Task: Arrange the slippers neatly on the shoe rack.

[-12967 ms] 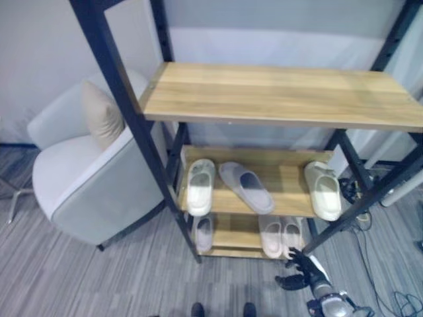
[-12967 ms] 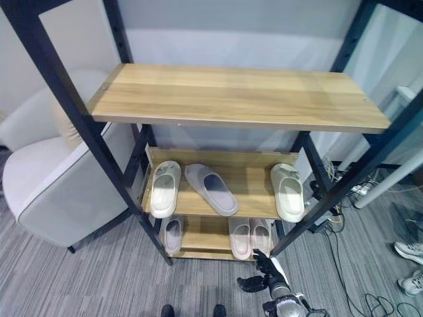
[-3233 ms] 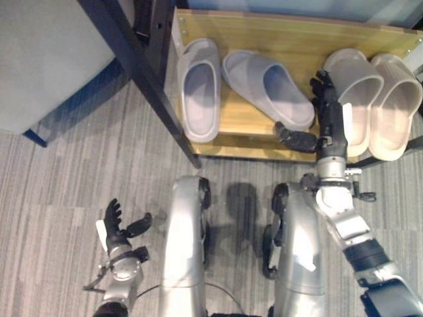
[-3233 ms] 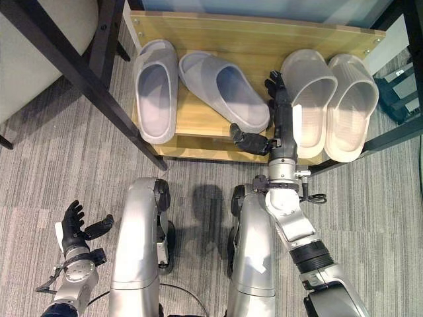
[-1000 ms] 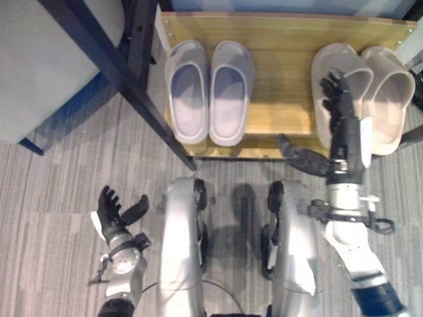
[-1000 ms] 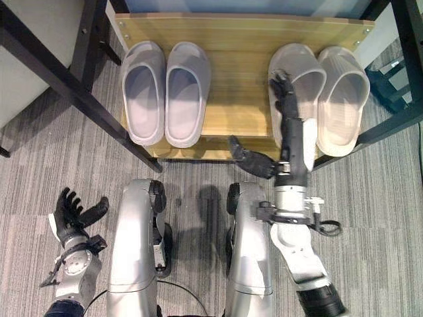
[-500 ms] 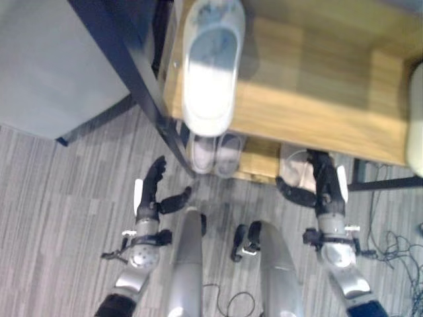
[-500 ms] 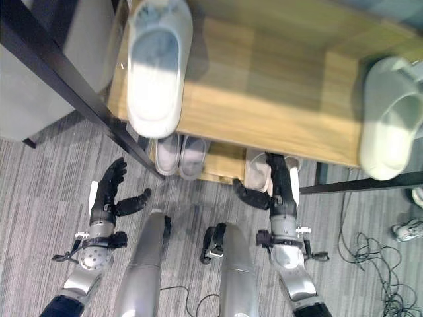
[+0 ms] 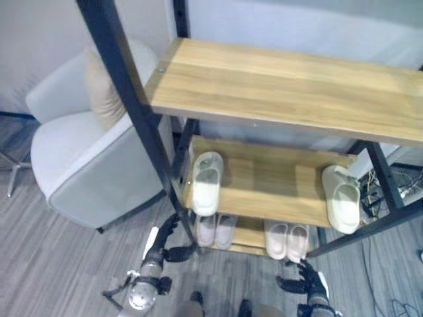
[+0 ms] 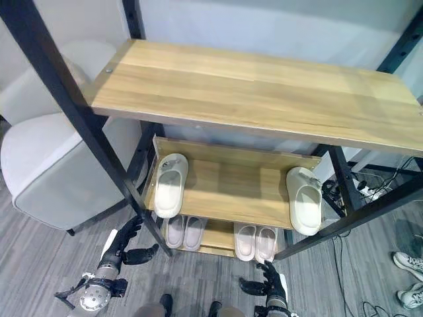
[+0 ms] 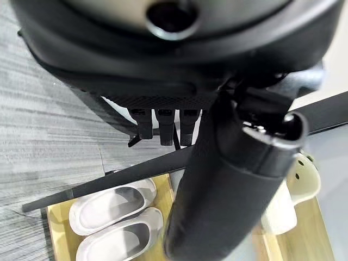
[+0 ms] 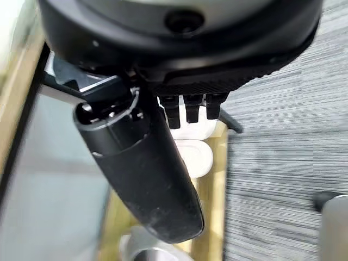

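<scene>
My view has pulled back to take in the whole rack (image 10: 244, 92). Both hands are low to the floor in front of it. My left hand (image 10: 122, 249) and right hand (image 10: 269, 282) hang relaxed, holding nothing. Two slipper pairs (image 10: 184, 232) (image 10: 256, 242) sit side by side on the bottom shelf; single slippers (image 10: 170, 184) (image 10: 305, 200) lie at the middle shelf's ends.

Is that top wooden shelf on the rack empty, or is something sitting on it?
Empty. The top shelf shows bare wood from end to end. The slippers sit lower: one and another on the middle shelf, two pairs below.
</scene>
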You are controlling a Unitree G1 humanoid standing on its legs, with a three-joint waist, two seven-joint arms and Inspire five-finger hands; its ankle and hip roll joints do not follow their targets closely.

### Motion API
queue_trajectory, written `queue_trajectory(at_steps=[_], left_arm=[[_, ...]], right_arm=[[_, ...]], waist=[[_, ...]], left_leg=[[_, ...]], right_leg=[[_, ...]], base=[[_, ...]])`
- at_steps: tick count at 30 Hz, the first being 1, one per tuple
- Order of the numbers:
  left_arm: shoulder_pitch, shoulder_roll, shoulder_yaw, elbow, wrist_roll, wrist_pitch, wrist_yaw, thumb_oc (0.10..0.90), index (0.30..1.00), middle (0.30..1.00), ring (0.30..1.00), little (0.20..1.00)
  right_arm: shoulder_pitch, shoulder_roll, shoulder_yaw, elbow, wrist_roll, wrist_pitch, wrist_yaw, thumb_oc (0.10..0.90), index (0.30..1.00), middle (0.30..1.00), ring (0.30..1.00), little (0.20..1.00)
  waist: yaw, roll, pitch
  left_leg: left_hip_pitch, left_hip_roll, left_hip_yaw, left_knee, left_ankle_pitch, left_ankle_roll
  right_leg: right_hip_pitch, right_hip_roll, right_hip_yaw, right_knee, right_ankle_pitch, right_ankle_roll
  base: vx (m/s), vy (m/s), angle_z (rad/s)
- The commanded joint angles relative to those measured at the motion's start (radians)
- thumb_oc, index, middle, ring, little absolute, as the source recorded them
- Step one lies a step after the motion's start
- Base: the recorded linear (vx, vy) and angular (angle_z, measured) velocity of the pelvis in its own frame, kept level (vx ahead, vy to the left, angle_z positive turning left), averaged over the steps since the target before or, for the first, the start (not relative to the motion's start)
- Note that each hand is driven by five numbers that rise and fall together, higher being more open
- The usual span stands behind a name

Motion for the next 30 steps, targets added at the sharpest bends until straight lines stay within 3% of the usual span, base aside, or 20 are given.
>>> queue_trajectory(at_steps=[1, 2, 7, 12, 14, 20, 25, 30], left_arm=[[-0.058, -0.001, -0.064, -0.180, -0.014, -0.122, -0.116, 0.800, 0.900, 0.900, 0.900, 0.900], [-0.049, 0.000, -0.086, -0.210, -0.055, -0.111, -0.167, 0.800, 0.900, 0.900, 0.900, 0.900], [-0.041, -0.013, -0.149, -0.286, -0.263, -0.043, -0.306, 0.800, 0.900, 0.900, 0.900, 0.900], [-0.057, 0.005, -0.194, -0.356, -0.338, 0.012, -0.384, 0.800, 0.900, 0.900, 0.900, 0.900], [-0.110, 0.013, -0.264, -0.411, -0.398, 0.070, -0.451, 0.800, 0.900, 0.900, 0.900, 0.900], [-0.224, -0.039, -0.369, -0.397, -0.471, 0.119, -0.480, 0.800, 0.900, 0.900, 0.900, 0.900], [-0.349, -0.118, -0.465, -0.364, -0.584, 0.152, -0.453, 0.800, 0.900, 0.900, 0.900, 0.900], [-0.424, -0.164, -0.513, -0.308, -0.576, 0.171, -0.434, 0.800, 0.900, 0.900, 0.900, 0.900]], right_arm=[[-0.006, -0.064, -0.007, -0.031, -0.044, -0.024, 0.006, 0.800, 0.900, 0.900, 0.900, 0.900], [0.000, -0.060, -0.012, 0.008, -0.037, -0.014, 0.013, 0.800, 0.900, 0.900, 0.900, 0.900], [0.007, -0.054, -0.018, 0.020, -0.001, 0.002, 0.029, 0.800, 0.900, 0.900, 0.900, 0.900], [0.009, -0.058, -0.015, 0.037, 0.011, 0.018, 0.044, 0.800, 0.900, 0.900, 0.900, 0.900], [0.010, -0.063, 0.000, 0.045, 0.012, 0.037, 0.068, 0.800, 0.900, 0.900, 0.900, 0.900], [-0.014, -0.074, 0.024, 0.039, 0.017, 0.051, 0.088, 0.800, 0.900, 0.900, 0.900, 0.900], [-0.029, -0.091, 0.035, -0.004, 0.015, 0.060, 0.080, 0.800, 0.900, 0.900, 0.900, 0.900], [-0.037, -0.099, 0.045, -0.011, 0.015, 0.063, 0.083, 0.800, 0.900, 0.900, 0.900, 0.900]], waist=[[-0.015, 0.027, -0.069], [-0.024, 0.037, -0.089], [-0.053, 0.059, -0.107], [-0.068, 0.072, -0.114], [-0.091, 0.084, -0.109], [-0.116, 0.101, -0.090], [-0.153, 0.130, -0.067], [-0.171, 0.147, -0.056]], left_leg=[[0.031, 0.024, -0.026, -0.090, 0.013, -0.010], [0.058, 0.024, -0.027, -0.137, 0.030, -0.012], [0.053, 0.013, -0.020, -0.139, 0.039, -0.024], [0.049, 0.011, -0.013, -0.139, 0.039, -0.033], [0.060, 0.017, -0.002, -0.139, 0.034, -0.035], [0.067, 0.018, 0.020, -0.139, 0.027, -0.035], [0.051, 0.018, 0.047, -0.139, 0.029, -0.039], [0.052, 0.026, 0.063, -0.139, 0.031, -0.041]], right_leg=[[0.001, -0.022, 0.018, -0.064, 0.057, 0.087], [0.035, -0.014, 0.020, -0.115, 0.065, 0.086], [0.088, -0.004, 0.016, -0.189, 0.080, 0.081], [0.105, 0.000, 0.012, -0.219, 0.085, 0.080], [0.112, 0.005, 0.029, -0.217, 0.083, 0.076], [0.104, 0.007, 0.050, -0.219, 0.082, 0.075], [0.083, 0.005, 0.064, -0.220, 0.089, 0.076], [0.072, 0.014, 0.081, -0.219, 0.089, 0.073]], base=[[0.09, -0.128, -0.08], [0.03, -0.103, -0.07], [0.00, -0.086, 0.06], [0.00, -0.044, 0.03], [0.01, -0.068, 0.00], [0.01, -0.030, -0.07], [0.00, -0.013, -0.10], [0.00, -0.037, -0.07]])
